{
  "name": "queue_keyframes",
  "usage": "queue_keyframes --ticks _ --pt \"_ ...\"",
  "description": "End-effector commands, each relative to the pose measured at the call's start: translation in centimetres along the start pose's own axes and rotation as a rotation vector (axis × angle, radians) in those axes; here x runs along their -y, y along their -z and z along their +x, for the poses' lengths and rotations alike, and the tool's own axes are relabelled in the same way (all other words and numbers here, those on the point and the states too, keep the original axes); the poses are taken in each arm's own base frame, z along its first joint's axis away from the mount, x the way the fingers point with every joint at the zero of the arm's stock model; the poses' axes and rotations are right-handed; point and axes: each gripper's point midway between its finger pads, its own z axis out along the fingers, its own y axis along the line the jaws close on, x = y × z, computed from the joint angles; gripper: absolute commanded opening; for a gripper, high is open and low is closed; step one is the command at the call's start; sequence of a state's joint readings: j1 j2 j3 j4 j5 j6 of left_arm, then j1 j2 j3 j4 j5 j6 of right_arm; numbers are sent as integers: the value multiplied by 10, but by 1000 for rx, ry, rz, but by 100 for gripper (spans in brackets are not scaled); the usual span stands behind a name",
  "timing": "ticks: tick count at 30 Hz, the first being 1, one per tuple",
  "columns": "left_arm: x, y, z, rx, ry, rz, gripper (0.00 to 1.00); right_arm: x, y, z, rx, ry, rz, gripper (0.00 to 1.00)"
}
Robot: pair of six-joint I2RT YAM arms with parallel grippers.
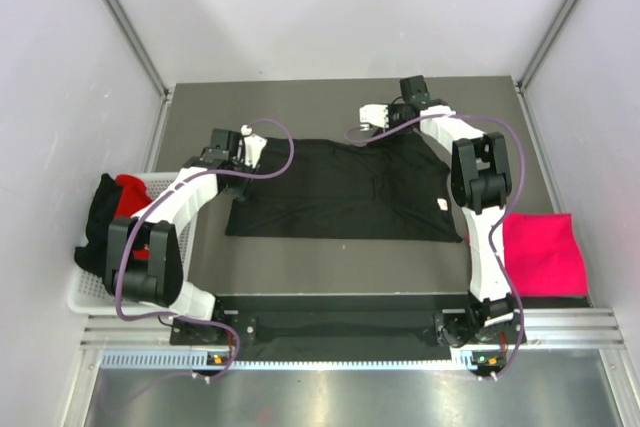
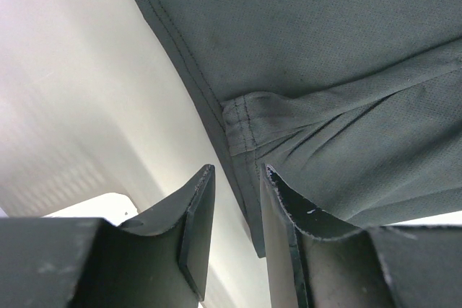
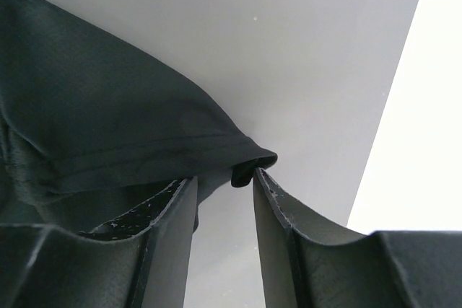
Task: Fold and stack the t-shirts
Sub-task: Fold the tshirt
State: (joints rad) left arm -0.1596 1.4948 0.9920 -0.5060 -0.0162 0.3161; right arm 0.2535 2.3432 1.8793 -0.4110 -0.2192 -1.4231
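Note:
A black t-shirt (image 1: 340, 192) lies spread flat in the middle of the table, with a small white tag (image 1: 441, 206) near its right edge. My left gripper (image 1: 252, 150) hovers at its left edge. In the left wrist view that gripper (image 2: 238, 169) is open, and the stitched hem of the black t-shirt (image 2: 325, 48) runs down beside the right finger. My right gripper (image 1: 372, 119) is at the far right corner. It is open (image 3: 225, 176), with a sleeve tip (image 3: 249, 164) of the black t-shirt just beyond its fingertips, ungripped. A pink t-shirt (image 1: 540, 252) lies folded at the right.
A white wire basket (image 1: 85, 297) stands at the table's left edge and holds a red tee (image 1: 130, 192) and a black one (image 1: 98, 222). Grey walls close in on both sides. The arm bases sit at the near edge.

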Motion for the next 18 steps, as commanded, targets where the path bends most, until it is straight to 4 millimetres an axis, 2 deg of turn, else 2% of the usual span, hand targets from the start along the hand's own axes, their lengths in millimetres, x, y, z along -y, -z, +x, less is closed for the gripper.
queue_keyframes --ticks 1,2,3,4,7,10,11,12,14,16,18 --pt "-4 6 -15 62 8 -12 37 55 37 -13 10 51 136 37" --pt "-4 6 -14 60 7 -12 37 49 34 -11 7 50 111 36" --pt "-4 6 -15 62 7 -12 37 53 37 -13 9 64 113 33" --pt "-4 6 -15 61 7 -13 37 49 35 -14 13 63 91 26" --pt "-7 5 -16 60 -3 -28 37 47 35 -17 26 68 72 16" --pt "-16 2 -22 56 -14 -61 37 37 34 -16 30 72 25 12" --pt "-17 -2 -21 41 -18 -64 37 35 36 -17 36 74 20 13" --pt "-18 -3 -23 38 -19 -68 37 34 36 -17 33 82 14 21" --pt "-20 -5 -28 38 -21 -67 37 33 38 -14 13 87 16 30" --pt "-20 -6 -32 43 -16 -63 37 35 39 -11 -4 89 27 34" --pt "-19 -7 -32 38 -10 -58 37 38 43 -7 -12 85 36 34"
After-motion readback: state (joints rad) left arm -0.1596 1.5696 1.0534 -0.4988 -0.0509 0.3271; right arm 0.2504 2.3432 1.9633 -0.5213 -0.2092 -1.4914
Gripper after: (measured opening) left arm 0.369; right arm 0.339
